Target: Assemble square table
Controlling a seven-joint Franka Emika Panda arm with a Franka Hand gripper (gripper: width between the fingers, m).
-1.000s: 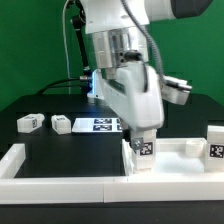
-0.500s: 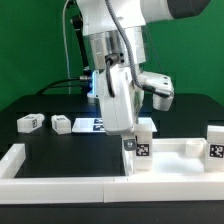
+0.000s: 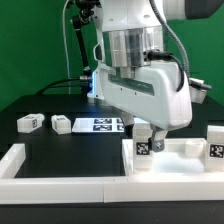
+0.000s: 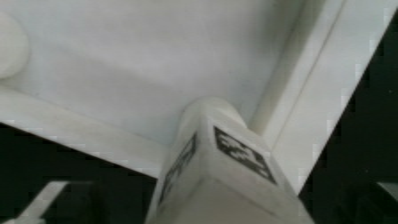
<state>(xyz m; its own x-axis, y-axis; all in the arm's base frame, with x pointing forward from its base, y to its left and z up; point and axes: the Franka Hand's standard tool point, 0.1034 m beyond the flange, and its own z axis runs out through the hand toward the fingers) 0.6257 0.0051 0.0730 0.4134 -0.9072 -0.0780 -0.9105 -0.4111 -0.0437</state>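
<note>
The white square tabletop [image 3: 186,164] lies at the exterior view's right, rim up. My gripper [image 3: 146,134] is open around a white tagged leg [image 3: 146,150] that stands upright at the tabletop's left corner. In the wrist view the same leg [image 4: 217,165] stands between my dark fingers, with the tabletop's inner face and rim [image 4: 160,70] behind it. Whether the leg sits in a corner hole is hidden. Another leg [image 3: 215,142] stands at the tabletop's far right. Two loose legs [image 3: 28,122] [image 3: 62,124] lie at the left.
The marker board [image 3: 101,125] lies flat behind the arm, next to the loose legs. Low white wall bars run along the front [image 3: 60,186] and the left [image 3: 12,158] of the black table. A green backdrop stands behind.
My wrist has turned about its vertical axis while staying over the tabletop's left corner. The leg there has stayed at the same spot.
</note>
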